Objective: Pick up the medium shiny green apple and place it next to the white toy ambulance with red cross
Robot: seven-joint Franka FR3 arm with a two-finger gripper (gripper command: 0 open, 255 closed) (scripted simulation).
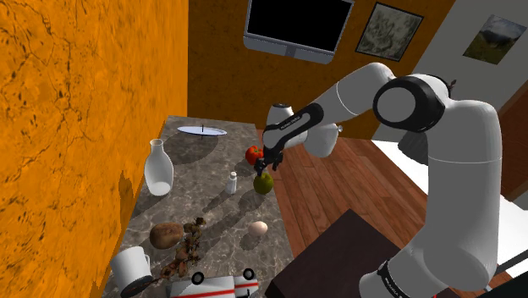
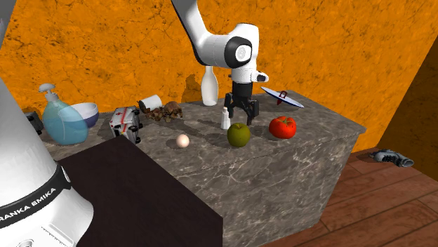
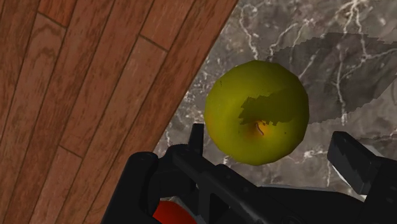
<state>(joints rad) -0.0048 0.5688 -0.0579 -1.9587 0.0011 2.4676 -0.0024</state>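
Hand [image 3: 270, 137] spread, empty, poised just above green apple [image 3: 257, 111]; apple sits straight below between the fingers, untouched, near table [image 2: 210, 149] edge beside tomato [image 2: 283, 127]. Toy ambulance [image 2: 125, 123] well apart, along the table

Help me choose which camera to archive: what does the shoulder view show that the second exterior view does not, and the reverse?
The shoulder view adds the black wall screen and framed pictures on the far walls. The second exterior view adds a blue spray bottle and a pale bowl at its left. Both share the marble-patterned counter, the shiny green apple, the round red tomato, the white toy ambulance with red markings, and the open black gripper hovering just above the apple.
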